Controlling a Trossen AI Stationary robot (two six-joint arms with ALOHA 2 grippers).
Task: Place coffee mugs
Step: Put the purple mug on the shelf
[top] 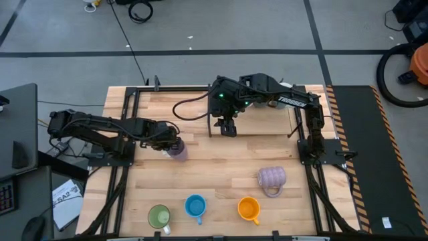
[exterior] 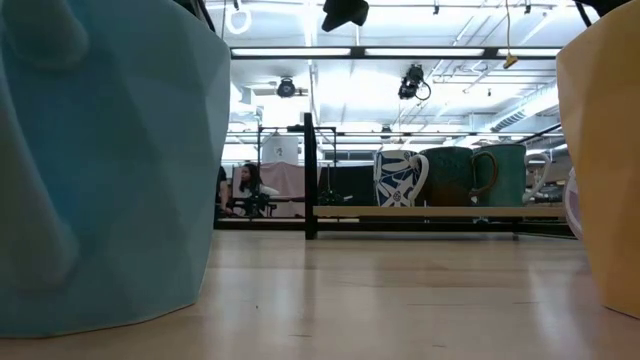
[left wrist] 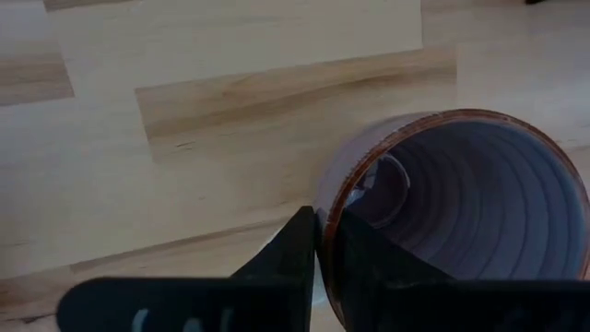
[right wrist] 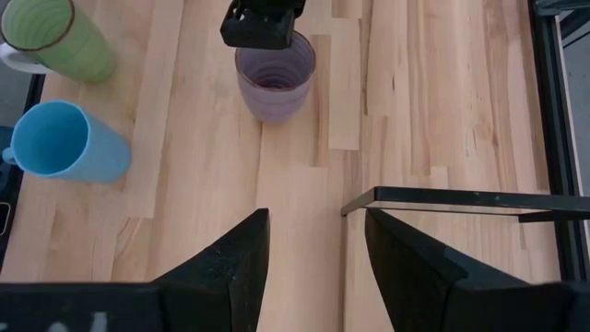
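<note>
My left gripper [top: 175, 142] is shut on the small lilac mug [top: 178, 151], left of the table's middle; the right wrist view shows this mug [right wrist: 274, 81] upright under the gripper [right wrist: 263, 28]. My right gripper [top: 228, 128] hangs open over the far middle of the table and touches nothing; its fingers [right wrist: 241, 263] frame bare wood. The ribbed lavender mug [top: 272, 177] lies on its side at the right. The orange [top: 248, 209], blue [top: 194, 206] and green [top: 159, 216] mugs stand along the near edge. My left gripper pinches the lilac mug's wall at the rim [left wrist: 324, 219] on the side toward the table's left, one finger [left wrist: 373, 263] inside the mug and the other [left wrist: 284, 251] outside. The fingers come steeply from above, slanting in from the left. The mug stays upright, mouth up.
A black frame bar [right wrist: 461, 197] crosses the table just beyond my right gripper. In the low view a wooden shelf [exterior: 440, 211] at the far side carries three mugs [exterior: 450, 176]. The blue mug [exterior: 100, 160] and orange mug [exterior: 605, 150] crowd the near edge. Black rails [top: 120, 181] run along both sides.
</note>
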